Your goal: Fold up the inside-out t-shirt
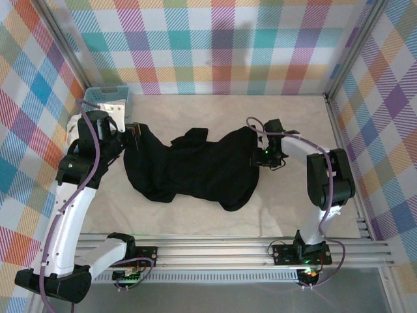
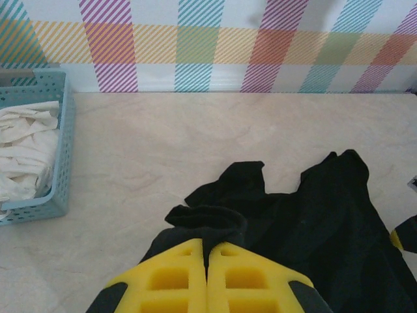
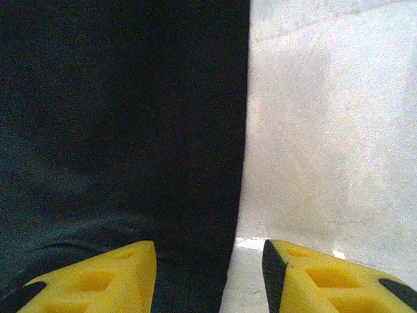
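Note:
The inside-out t-shirt [image 1: 195,166] lies crumpled and stretched across the middle of the table, plain black on the side that shows. My left gripper [image 1: 133,134] is at its left end. In the left wrist view the yellow fingers [image 2: 169,280] are shut on a bunched fold of the t-shirt [image 2: 208,225], and the rest spreads to the right. My right gripper [image 1: 260,155] is at the shirt's right edge. In the right wrist view this gripper [image 3: 208,251] is open, with the straight black t-shirt [image 3: 124,117] edge running between its fingers.
A blue basket [image 1: 107,98] holding white-cream cloth [image 2: 23,150] stands at the back left, just behind my left arm. Bare beige table [image 3: 326,130] lies right of the shirt and behind it [image 2: 215,130]. Checkered walls close in the back and sides.

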Available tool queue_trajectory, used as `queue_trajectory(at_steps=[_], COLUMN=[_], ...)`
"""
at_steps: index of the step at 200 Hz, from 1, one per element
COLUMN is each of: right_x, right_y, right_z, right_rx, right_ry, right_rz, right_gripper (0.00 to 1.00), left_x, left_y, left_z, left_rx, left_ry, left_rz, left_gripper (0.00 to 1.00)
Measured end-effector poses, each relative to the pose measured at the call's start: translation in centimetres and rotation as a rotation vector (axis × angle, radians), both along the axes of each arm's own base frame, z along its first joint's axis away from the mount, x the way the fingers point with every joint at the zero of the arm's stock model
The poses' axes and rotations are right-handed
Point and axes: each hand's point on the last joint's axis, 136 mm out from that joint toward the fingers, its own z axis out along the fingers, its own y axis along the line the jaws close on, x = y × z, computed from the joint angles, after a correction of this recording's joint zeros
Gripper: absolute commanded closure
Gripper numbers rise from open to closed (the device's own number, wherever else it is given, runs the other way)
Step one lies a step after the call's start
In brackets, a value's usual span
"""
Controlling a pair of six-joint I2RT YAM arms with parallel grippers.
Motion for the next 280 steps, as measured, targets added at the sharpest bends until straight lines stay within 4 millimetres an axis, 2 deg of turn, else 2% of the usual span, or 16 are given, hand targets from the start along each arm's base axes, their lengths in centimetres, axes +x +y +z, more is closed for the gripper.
queue_trajectory(at_steps=[21,81,132,205,227,240,252,268,280], right_x=[-0.5,-0.3,-0.4,-0.7,-1.0,-1.1,-0.9,0.0,0.9], right_y=[0.2,0.8,0.5,2.0,2.4,2.5,2.7,2.8,1.9], right_z=[-1.1,-1.2,-1.4,-1.2,-0.9,-0.1,1.9,6.4,11.0], right_rx=[-0.043,-0.116,-0.204,-0.21,-0.189,-0.165,-0.119,-0.02,0.061], right_ry=[0.029,0.016,0.0,-0.026,-0.04,-0.059,-0.099,-0.207,-0.313], right_rz=[0.016,0.047,0.049,0.083,0.098,0.099,0.096,0.079,0.045], right_gripper=[0.51,0.56,0.73,0.98,1.0,1.0,1.0,1.0,1.0], left_x=[-0.1,-0.2,-0.2,-0.3,-0.3,-0.2,-0.2,-0.1,0.1], left_y=[-0.1,-0.4,-0.4,-0.4,-0.4,-0.4,-0.3,0.2,1.0], left_z=[-0.1,-0.1,-0.1,-0.1,-0.1,-0.1,-0.1,-0.1,-0.1], left_rx=[-0.003,-0.011,-0.011,-0.012,-0.012,-0.014,-0.021,-0.032,-0.052], left_ry=[0.001,0.002,0.003,0.003,0.003,0.004,0.005,0.008,0.011], left_rz=[-0.007,-0.022,-0.023,-0.023,-0.023,-0.021,-0.011,0.016,0.052], left_gripper=[1.0,1.0,1.0,1.0,1.0,1.0,1.0,1.0,1.0])
